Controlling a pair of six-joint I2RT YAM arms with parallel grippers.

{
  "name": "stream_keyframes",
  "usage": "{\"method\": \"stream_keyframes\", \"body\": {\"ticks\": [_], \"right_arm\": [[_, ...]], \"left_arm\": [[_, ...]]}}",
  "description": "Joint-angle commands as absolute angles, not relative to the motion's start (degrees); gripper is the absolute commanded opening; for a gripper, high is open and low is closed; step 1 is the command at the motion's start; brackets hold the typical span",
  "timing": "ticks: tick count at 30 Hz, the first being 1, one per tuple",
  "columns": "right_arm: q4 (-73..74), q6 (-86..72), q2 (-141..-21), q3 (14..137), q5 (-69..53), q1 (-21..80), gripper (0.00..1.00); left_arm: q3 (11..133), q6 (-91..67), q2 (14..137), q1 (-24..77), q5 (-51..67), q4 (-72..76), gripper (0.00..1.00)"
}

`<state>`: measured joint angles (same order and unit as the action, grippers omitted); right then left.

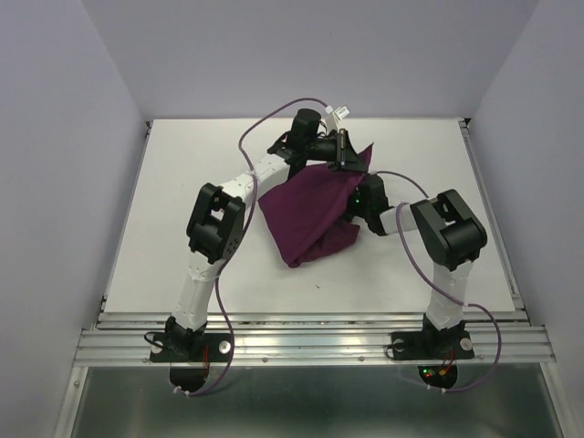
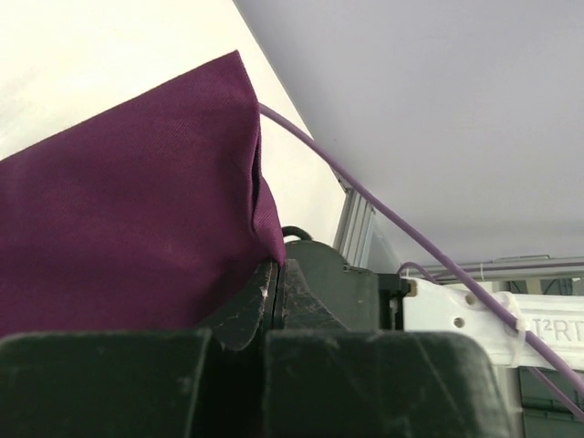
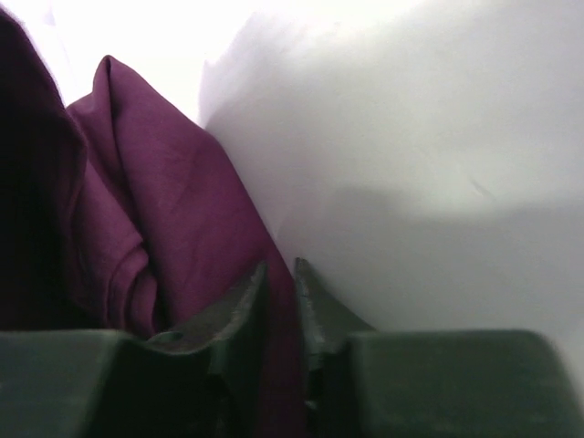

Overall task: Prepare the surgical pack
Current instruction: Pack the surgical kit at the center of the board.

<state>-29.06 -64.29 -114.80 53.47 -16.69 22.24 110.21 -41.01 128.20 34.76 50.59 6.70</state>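
My left gripper [image 2: 274, 276] is shut tight on a corner of the purple cloth wrap [image 1: 306, 214], holding it up at the far side of the table [image 1: 182, 182]. The rest of the wrap sags from there into a rumpled heap at mid-table, between my two arms. The raised cloth fills the left half of my left wrist view and blocks most of the tabletop. Past my fingertips a purple cable [image 2: 365, 196] arcs across, and the white link of my right arm [image 2: 493, 315] lies just beyond. My right gripper [image 3: 281, 274] sits low against the heap's right side. Its fingers stand a little apart with a fold running into the gap; I cannot tell whether they pinch it. To their right lies bare white table.
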Motion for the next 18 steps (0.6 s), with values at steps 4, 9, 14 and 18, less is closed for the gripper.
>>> {"method": "stream_keyframes", "body": {"ticks": [4,9,14,18], "right_arm": [[-22.68,-59.86,-106.09,48.52,-8.89,19.61,0.42],[-18.29,-56.78,-100.21,48.16,-4.58,18.37,0.57],[-12.59,-54.32,-97.12,47.90,-0.44,16.53,0.59],[-11.52,-53.18,-92.82,43.18,2.37,13.28,0.59]], "left_arm": [[108.20,-40.69,122.08,34.63,46.94,13.80,0.00],[107.40,-41.22,121.55,34.45,46.41,14.50,0.00],[107.66,-42.80,122.60,34.45,46.06,16.17,0.00],[108.89,-43.42,124.36,34.45,45.27,16.52,0.00]]}}
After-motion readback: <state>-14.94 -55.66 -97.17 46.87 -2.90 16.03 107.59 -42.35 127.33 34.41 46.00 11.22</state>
